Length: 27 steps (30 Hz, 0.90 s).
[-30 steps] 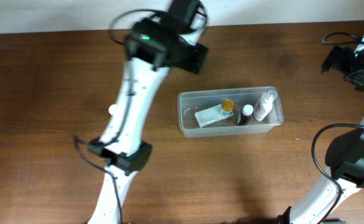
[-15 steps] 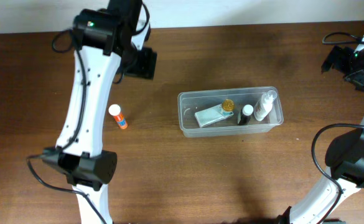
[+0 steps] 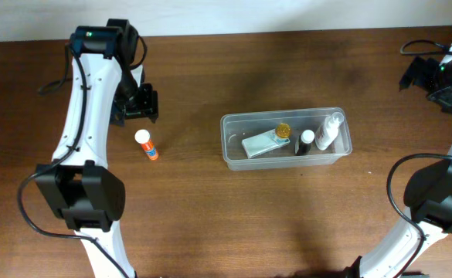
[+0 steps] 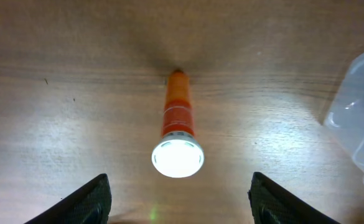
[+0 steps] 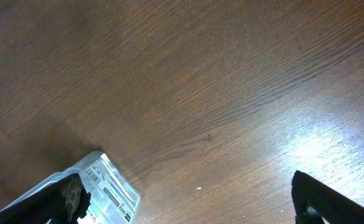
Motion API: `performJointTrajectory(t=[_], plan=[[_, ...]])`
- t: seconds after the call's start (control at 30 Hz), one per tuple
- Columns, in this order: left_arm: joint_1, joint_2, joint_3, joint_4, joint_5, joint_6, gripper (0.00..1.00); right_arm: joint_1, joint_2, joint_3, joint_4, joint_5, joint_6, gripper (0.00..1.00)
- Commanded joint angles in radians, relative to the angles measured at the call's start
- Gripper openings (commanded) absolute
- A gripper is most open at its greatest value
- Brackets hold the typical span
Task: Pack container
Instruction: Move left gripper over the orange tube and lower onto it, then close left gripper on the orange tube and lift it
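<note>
The clear container (image 3: 229, 158) lies right of the table's middle. It holds a silver packet (image 3: 260, 144), a gold-capped item (image 3: 283, 131), a dark bottle with a white cap (image 3: 306, 141) and a white bottle (image 3: 327, 131). An orange stick with a white cap (image 3: 146, 144) stands on the table to its left. My left gripper (image 3: 137, 104) is just beyond the stick. In the left wrist view it (image 4: 180, 199) is open and empty, with the stick (image 4: 177, 134) standing ahead between the jaws. My right gripper (image 3: 434, 81) is far off at the right edge, open and empty (image 5: 188, 199).
The container's corner (image 4: 359, 118) shows at the right of the left wrist view. A clear plastic edge with a printed label (image 5: 110, 186) lies by the right gripper's left finger. Cables (image 3: 419, 46) run at the far right. Bare wood surrounds the stick.
My left arm has swung left, away from the container's far side, and now hangs over the orange stick, which it hid a second ago. The right arm has not moved.
</note>
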Motion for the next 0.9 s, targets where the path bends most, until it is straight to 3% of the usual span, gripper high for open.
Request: performJointTrajectory(t=[0.0,0.87], plan=[[0.000,-0.023,-0.039,0.006,0.019,-0.013,0.72,-0.001,0.004,-0.001,0.000,0.002,0.012,0.98],[-0.001,-0.023,-0.264,0.125,0.051,-0.013,0.72,-0.001,0.004,-0.001,0.000,0.002,0.012,0.98]])
